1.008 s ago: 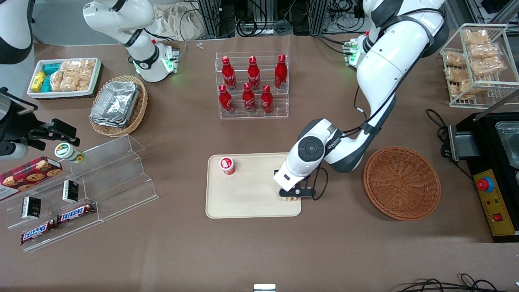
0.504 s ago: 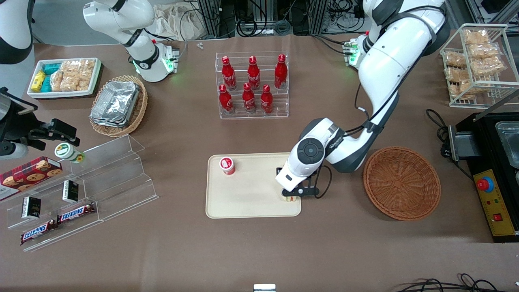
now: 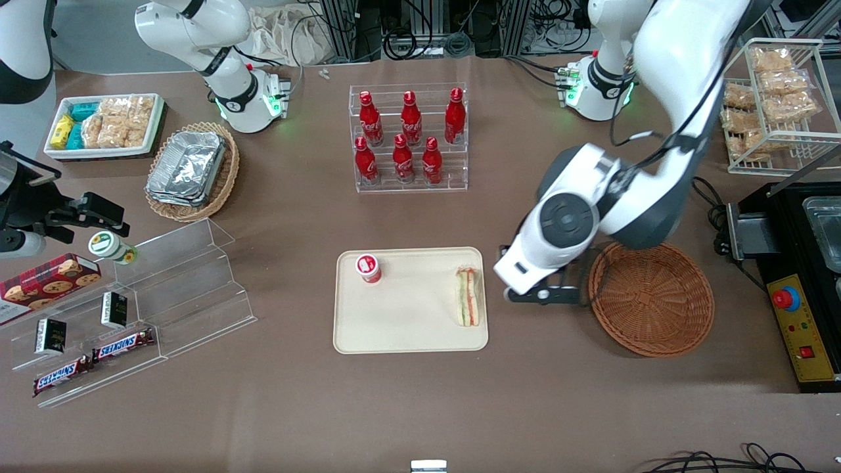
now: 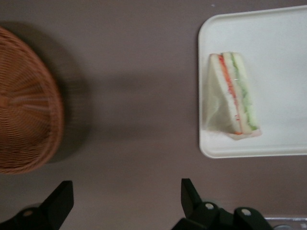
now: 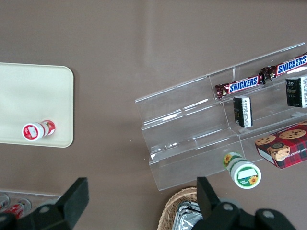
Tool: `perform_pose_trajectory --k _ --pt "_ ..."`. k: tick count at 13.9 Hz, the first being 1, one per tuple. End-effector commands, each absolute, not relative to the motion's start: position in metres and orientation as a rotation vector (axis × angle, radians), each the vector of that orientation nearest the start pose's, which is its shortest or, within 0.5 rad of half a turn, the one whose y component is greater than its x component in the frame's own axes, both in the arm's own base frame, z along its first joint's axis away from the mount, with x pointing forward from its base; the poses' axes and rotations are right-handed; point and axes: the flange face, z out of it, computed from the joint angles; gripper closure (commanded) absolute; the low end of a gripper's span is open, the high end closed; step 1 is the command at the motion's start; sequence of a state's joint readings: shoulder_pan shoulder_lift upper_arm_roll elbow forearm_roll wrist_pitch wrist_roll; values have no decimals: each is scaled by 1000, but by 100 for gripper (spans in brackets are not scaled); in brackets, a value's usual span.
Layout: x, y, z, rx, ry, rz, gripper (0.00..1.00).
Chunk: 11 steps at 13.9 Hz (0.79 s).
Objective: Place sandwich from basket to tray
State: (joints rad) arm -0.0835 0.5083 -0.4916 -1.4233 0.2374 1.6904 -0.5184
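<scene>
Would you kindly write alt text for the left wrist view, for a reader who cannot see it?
A triangular wedge sandwich with orange and green filling lies on a cream rectangular plastic tray, close to its corner. The open two-finger gripper hovers above bare brown table, between the tray and a reddish-brown woven wicker basket, holding nothing.

Front view looks steeply down over the whole table; both wrist views look straight down, sharing the tray [image 3: 407, 328].
</scene>
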Motion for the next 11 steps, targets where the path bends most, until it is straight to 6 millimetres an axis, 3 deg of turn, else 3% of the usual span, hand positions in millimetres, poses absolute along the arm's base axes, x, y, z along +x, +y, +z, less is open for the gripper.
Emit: perform_pose_trajectory --k 1,6,7,11 --pt "593 -258 460 -3005 209 268 1" --pt "586 -159 542 -2959 424 271 1" --pt "587 -145 547 -2953 465 272 1" --pt "588 -106 575 -2966 353 199 0"
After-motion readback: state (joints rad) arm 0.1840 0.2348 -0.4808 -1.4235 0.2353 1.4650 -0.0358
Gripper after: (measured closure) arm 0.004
